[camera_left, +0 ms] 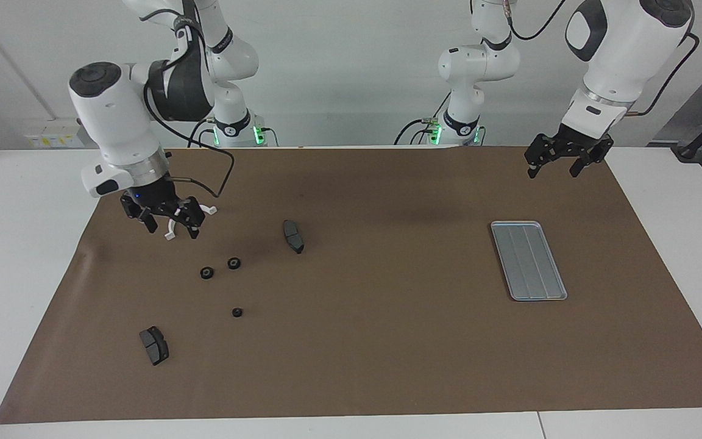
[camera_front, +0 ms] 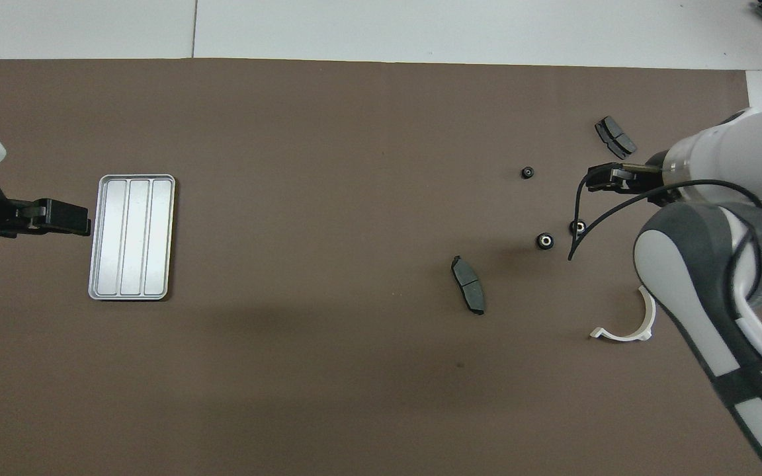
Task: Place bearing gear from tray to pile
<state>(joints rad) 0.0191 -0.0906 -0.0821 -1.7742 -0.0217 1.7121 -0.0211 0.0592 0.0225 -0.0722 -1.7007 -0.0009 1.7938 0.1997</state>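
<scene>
Jaws open above bracket [camera_left: 189, 214], gears [camera_left: 234, 263] nearby.

A plain white wall [camera_left: 351, 67] stands along the robots' end of the white counter [camera_left: 28, 256], most of whose top lies under a brown mat [camera_left: 387, 341]. A pale socket box [camera_left: 55, 133] sits low on the wall toward the right arm's end. The light is even and soft.

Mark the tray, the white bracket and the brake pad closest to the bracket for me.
tray [camera_front: 131, 237]: overhead view, on its ridged floor.
white bracket [camera_front: 627, 330]: overhead view, on the curved band.
brake pad [camera_front: 468, 285]: overhead view, on the middle of its dark face.
</scene>
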